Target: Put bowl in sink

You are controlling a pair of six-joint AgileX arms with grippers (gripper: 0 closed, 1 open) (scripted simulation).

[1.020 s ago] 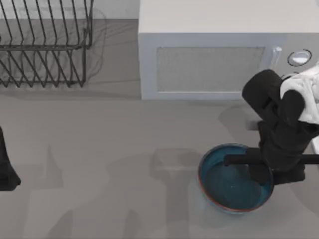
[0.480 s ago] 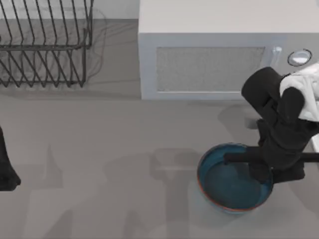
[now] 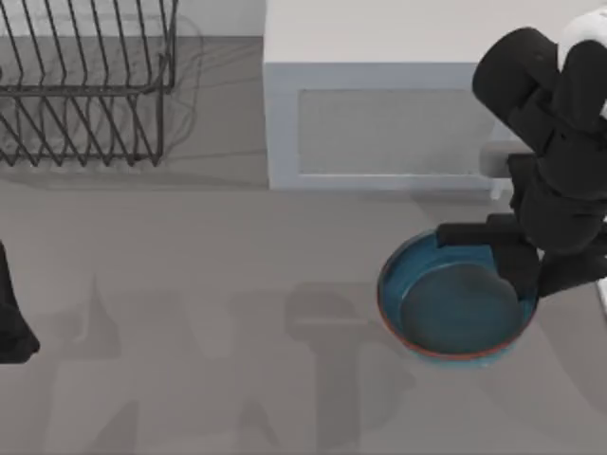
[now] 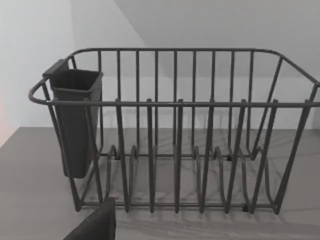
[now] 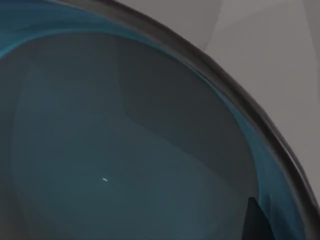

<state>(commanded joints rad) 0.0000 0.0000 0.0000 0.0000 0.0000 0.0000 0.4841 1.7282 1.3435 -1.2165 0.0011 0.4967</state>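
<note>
We are gripping the bowl (image 3: 455, 308) at its right rim with our right gripper (image 3: 520, 275), fingers closed on it, just in front of the microwave (image 3: 379, 95). Carrying it to a sink is pending. Our left gripper (image 3: 11, 318) is waiting at the table's left edge.

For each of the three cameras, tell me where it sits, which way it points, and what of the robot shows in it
Top view: above the table, looking down on bowl, microwave, dish rack; right gripper at the bowl's rim, left arm parked at the left edge.
Left wrist view: on the left arm, facing the dish rack.
Right wrist view: on the right arm, close over the bowl.
Shared: dish rack, bowl.
</note>
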